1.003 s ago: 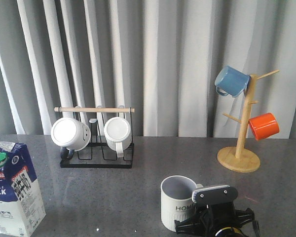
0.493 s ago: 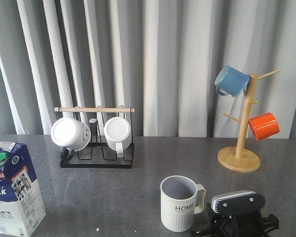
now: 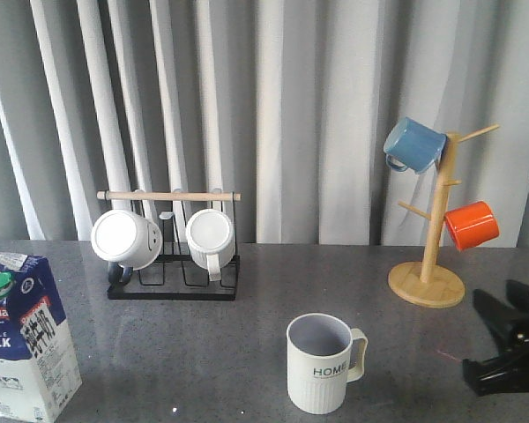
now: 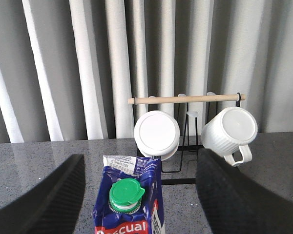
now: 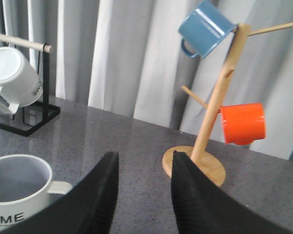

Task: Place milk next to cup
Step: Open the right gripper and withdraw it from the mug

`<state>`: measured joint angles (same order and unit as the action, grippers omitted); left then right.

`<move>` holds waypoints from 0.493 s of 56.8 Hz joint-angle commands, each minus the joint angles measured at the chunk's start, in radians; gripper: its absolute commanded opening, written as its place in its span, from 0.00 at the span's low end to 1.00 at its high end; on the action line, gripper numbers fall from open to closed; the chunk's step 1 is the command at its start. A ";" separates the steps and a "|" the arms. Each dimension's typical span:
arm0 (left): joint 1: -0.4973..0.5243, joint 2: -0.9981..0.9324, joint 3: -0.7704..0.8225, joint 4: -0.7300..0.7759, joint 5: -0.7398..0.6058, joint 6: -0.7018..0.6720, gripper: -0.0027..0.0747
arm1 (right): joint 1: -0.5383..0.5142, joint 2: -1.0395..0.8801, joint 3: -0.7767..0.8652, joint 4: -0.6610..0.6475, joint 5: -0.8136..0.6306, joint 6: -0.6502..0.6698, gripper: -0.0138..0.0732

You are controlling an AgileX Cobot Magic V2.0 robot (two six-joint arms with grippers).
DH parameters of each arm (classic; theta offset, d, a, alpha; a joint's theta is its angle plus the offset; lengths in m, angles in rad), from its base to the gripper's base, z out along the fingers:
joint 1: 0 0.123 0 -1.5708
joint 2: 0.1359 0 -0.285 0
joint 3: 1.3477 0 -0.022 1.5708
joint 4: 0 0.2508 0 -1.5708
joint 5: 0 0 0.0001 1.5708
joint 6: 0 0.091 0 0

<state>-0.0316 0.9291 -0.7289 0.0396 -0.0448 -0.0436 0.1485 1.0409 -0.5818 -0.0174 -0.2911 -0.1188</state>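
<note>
The milk (image 3: 26, 339), a blue-and-white carton with a green cap, stands at the table's front left. In the left wrist view the milk (image 4: 129, 202) stands between the wide-apart fingers (image 4: 44, 200) of my left gripper (image 4: 141, 161), which is open and not touching it. The cup (image 3: 322, 363), a ribbed white mug marked "HOME", stands front centre with its handle to the right. My right gripper (image 3: 492, 345) is at the right edge, well right of the cup. In the right wrist view the right gripper (image 5: 145, 155) is open and empty, with the cup (image 5: 14, 195) off to one side.
A black wire rack with a wooden bar (image 3: 172, 264) holds two white mugs behind the milk. A wooden mug tree (image 3: 428, 282) with a blue mug (image 3: 413, 145) and an orange mug (image 3: 472, 225) stands back right, near the right gripper. Curtains hang behind the table.
My right gripper has drawn away from the cup's handle side to the right edge of the table. The cup and the milk have not moved.
</note>
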 commanded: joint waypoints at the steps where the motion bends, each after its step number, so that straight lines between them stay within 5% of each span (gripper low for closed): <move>1: -0.002 -0.008 -0.035 -0.011 -0.069 -0.004 0.63 | -0.069 -0.113 -0.040 -0.174 0.020 0.166 0.48; 12: -0.002 -0.008 -0.035 -0.011 -0.069 -0.004 0.63 | -0.140 -0.292 -0.037 -0.426 0.180 0.486 0.41; 19: -0.002 -0.008 -0.035 -0.011 -0.069 -0.004 0.63 | -0.142 -0.369 -0.016 -0.544 0.220 0.546 0.15; 28: -0.002 -0.008 -0.035 -0.011 -0.069 -0.004 0.63 | -0.142 -0.425 -0.016 -0.546 0.233 0.584 0.15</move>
<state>-0.0316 0.9291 -0.7289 0.0396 -0.0448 -0.0436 0.0118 0.6400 -0.5732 -0.5397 0.0000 0.4502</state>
